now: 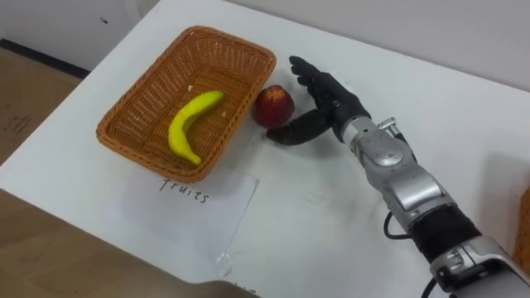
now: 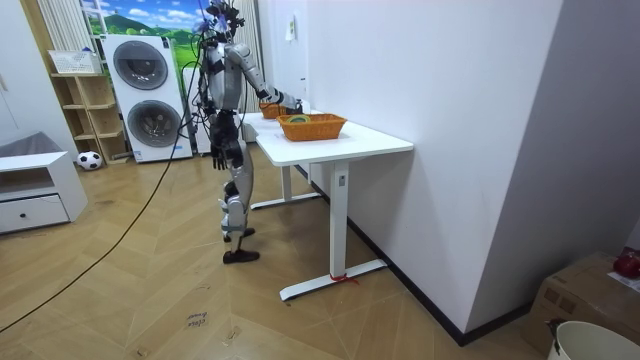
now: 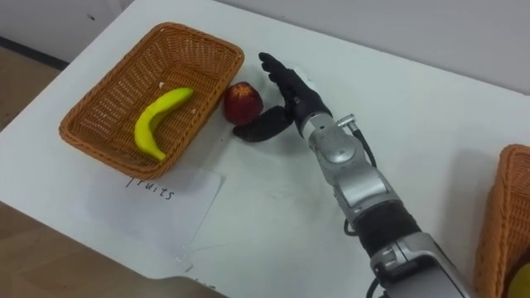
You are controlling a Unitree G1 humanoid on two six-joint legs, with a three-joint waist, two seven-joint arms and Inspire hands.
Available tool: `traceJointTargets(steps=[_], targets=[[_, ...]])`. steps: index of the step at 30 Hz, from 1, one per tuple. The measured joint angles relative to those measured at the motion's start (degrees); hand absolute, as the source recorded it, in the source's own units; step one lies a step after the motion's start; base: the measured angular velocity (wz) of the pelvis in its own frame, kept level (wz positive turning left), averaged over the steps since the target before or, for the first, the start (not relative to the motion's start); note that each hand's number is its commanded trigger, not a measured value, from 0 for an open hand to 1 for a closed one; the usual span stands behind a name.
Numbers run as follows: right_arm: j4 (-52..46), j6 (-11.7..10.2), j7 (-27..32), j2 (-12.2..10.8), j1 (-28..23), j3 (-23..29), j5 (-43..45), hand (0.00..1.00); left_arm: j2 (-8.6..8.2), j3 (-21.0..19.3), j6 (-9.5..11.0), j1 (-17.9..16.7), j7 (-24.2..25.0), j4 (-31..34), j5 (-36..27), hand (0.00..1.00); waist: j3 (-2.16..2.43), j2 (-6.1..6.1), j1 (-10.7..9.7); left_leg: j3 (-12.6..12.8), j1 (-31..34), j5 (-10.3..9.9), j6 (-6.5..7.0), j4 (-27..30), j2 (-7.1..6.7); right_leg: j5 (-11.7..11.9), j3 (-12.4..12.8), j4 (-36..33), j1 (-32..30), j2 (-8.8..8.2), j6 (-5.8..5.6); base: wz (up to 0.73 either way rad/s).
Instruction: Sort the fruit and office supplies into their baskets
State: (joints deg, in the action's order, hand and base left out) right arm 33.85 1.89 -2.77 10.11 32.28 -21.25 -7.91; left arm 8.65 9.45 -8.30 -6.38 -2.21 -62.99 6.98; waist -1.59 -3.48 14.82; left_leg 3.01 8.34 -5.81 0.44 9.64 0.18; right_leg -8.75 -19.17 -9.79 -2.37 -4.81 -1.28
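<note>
A red apple (image 1: 273, 105) lies on the white table (image 1: 331, 215), touching the right outer wall of a wicker basket (image 1: 141, 99). In that basket lies a yellow banana (image 1: 192, 124). My right hand (image 1: 325, 99) reaches in from the lower right and is open just right of the apple, thumb low near the apple's base and straight fingers behind it. In the room view I stand at the table's left side with an arm stretched over it. A second wicker basket (image 3: 505, 223) sits at the right edge.
A sheet of paper with handwriting (image 1: 195, 203) lies in front of the fruit basket near the table's front edge. The table's far edge meets a white wall. In the room view, washing machines (image 2: 150, 95) stand behind me.
</note>
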Motion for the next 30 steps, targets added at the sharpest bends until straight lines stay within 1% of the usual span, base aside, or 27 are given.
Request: traceJointTargets(steps=[6,12,19,24,25,26,30], targets=[[0.0,0.0,1.0,-0.6,0.0,-0.4,0.0,0.0,0.02,0.3,0.0,0.0,0.0,-0.2,-0.1,0.0,0.03,0.15,0.1,0.0,0.0,0.0,0.0,0.0,-0.01,0.0,0.0,0.0,0.0,0.0,0.0,0.0],[0.0,0.0,2.1,-0.7,0.0,-1.3,1.0,0.0,0.02,1.5,0.0,0.1,0.0,-0.2,-0.1,0.0,0.04,0.17,0.3,0.0,0.0,0.0,0.0,0.0,-0.01,0.0,0.0,0.0,0.0,0.01,0.0,0.0],[-0.1,0.0,2.4,-0.7,0.0,-1.4,1.5,0.0,0.04,2.5,0.0,0.3,0.0,-0.2,-0.1,0.0,0.05,0.16,1.4,0.0,0.0,0.0,-0.01,0.0,0.0,0.0,-0.1,0.0,-0.1,0.02,0.0,0.0],[-0.1,0.0,2.6,-0.8,0.0,-1.8,1.6,0.0,0.04,2.6,0.0,0.6,0.1,-0.2,-0.1,0.0,0.07,0.13,1.4,-0.1,0.0,0.0,-0.01,0.0,-0.02,0.0,-0.1,0.0,-0.1,0.01,0.0,0.0],[-0.1,0.0,2.6,-0.8,0.0,-1.9,1.6,0.42,0.05,2.6,0.0,0.6,0.1,-0.2,-0.1,0.0,0.08,0.13,1.4,-0.1,0.0,0.0,-0.01,0.0,-0.02,0.0,-0.1,0.0,-0.1,0.01,0.0,0.0],[-0.1,0.0,2.6,-0.8,0.0,-2.0,1.6,1.0,0.06,2.6,0.0,0.6,0.1,-0.2,-0.1,0.0,0.08,0.12,1.4,-0.1,0.0,0.0,-0.01,0.0,-0.02,0.0,0.0,0.0,-0.1,0.01,0.0,0.0],[-0.1,0.0,3.1,-0.7,0.0,-2.1,1.8,1.0,0.06,2.6,0.0,0.6,0.1,-0.2,-0.1,0.0,0.11,0.06,1.4,-0.1,0.0,0.0,-0.01,0.0,-0.03,0.0,0.0,0.0,-0.1,0.0,0.0,0.0]])
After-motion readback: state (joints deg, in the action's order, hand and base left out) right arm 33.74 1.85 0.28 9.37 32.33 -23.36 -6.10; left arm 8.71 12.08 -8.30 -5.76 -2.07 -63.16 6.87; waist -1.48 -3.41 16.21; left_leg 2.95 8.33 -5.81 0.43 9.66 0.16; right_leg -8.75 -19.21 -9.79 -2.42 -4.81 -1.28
